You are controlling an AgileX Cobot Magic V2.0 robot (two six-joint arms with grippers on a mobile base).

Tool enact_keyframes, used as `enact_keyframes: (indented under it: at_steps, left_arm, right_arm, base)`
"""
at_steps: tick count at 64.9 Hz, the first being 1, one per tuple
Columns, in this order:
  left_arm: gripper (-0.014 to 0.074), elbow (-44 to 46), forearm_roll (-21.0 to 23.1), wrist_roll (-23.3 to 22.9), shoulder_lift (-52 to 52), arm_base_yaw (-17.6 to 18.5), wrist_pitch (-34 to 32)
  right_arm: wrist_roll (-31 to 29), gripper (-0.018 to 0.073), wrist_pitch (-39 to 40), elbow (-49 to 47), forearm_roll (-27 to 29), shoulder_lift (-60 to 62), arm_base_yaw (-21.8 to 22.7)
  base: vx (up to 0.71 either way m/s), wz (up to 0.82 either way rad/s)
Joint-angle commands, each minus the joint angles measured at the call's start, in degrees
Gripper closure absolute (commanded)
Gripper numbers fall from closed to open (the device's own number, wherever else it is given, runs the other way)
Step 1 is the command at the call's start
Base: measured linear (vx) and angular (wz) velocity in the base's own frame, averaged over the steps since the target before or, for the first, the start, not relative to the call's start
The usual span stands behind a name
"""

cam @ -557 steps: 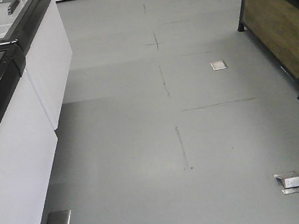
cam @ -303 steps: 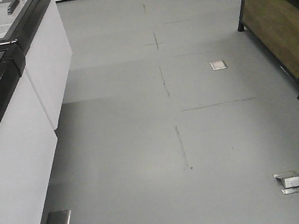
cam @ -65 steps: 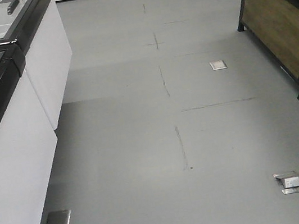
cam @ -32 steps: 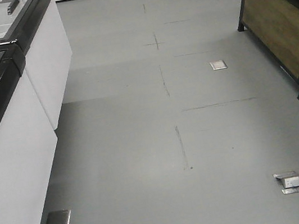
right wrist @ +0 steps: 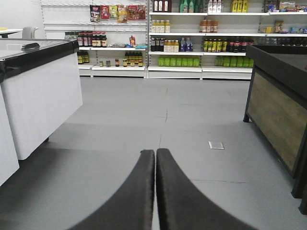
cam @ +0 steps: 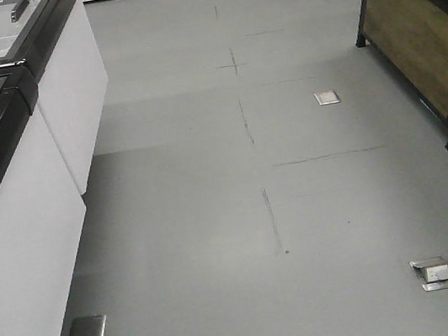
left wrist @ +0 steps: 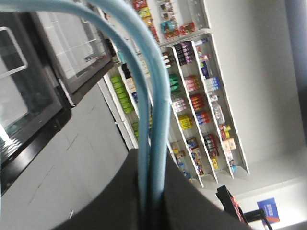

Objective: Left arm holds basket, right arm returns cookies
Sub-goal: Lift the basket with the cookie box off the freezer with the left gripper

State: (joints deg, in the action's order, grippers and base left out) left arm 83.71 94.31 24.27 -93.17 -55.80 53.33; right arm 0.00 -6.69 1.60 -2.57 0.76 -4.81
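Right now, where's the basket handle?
Left wrist view: the basket handle runs from top left down into the left claw at bottom centre, freezer left of it, shelves right.

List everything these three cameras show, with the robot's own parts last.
chest freezers: two, white with black rims, left of the aisle
display stands: two, black frames with wood panels, right of the aisle
floor: one, grey, thin dark lines
floor plates: three, silver, set in the floor
plug: one, white with cable, on the near right plate
shelves: white, stocked with bottles and packets, far wall
basket handle: two pale blue bands, running into the left gripper
left gripper: one, dark, shut on the handle
right gripper: one, dark, shut, holding nothing
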Motion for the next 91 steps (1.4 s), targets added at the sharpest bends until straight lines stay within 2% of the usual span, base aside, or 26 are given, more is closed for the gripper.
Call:
enact_keyframes:
  at_steps: [1,8,15,37,48,60,73,81,91]
  left_arm:
    - [0.0604,6.03,7.61,0.39,2.61,3.18,2.55]
    - [0.0604,8.59,7.61,-1.19,2.61,8.65,1.27]
    - [0.0604,8.67,7.47,-3.81,2.68,16.08,0.7]
    - [0.0604,7.5,5.35,2.61,2.55,40.51,6.31]
    - [0.0604,3.11,5.46,6.63,3.05,50.53,12.39]
    - [0.0603,-8.03,5.53,11.39,6.73,57.7,11.85]
    - [0.0604,-26.03,7.61,18.56,11.62,66.7,4.36]
    - [0.0604,-35.13,7.61,20.73,12.24,73.02,-1.48]
    - [0.0604,-40.65,7.61,22.65,10.54,79.56,-2.15]
  right_arm:
    - [0.0,0.0567,4.2,0.13,-0.21,0.49,0.17]
    - [0.0,0.0567,4.2,0.13,-0.21,0.49,0.17]
    - [0.0,0.0567,4.2,0.13,-0.21,0.49,0.17]
    - [0.0,0.0567,4.2,0.13,-0.21,0.49,0.17]
    - [0.0,0.0567,4.2,0.13,-0.21,0.49,0.17]
    - [0.0,0.0567,4.2,0.13,-0.21,0.49,0.17]
    - [0.0,0.0567,4.2,0.13,-0.21,0.49,0.17]
    - [0.0,0.0567,4.2,0.13,-0.21,0.49,0.17]
    - [0.0,0.0567,4.2,0.13,-0.21,0.49,0.17]
  base:
    - [0.0,0.0]
    - [0.0,0.0]
    - [0.0,0.0]
    - [0.0,0.0]
    - [0.0,0.0]
    - [0.0,0.0]
    - [0.0,0.0]
    - [0.0,0.0]
    - [0.0,0.0]
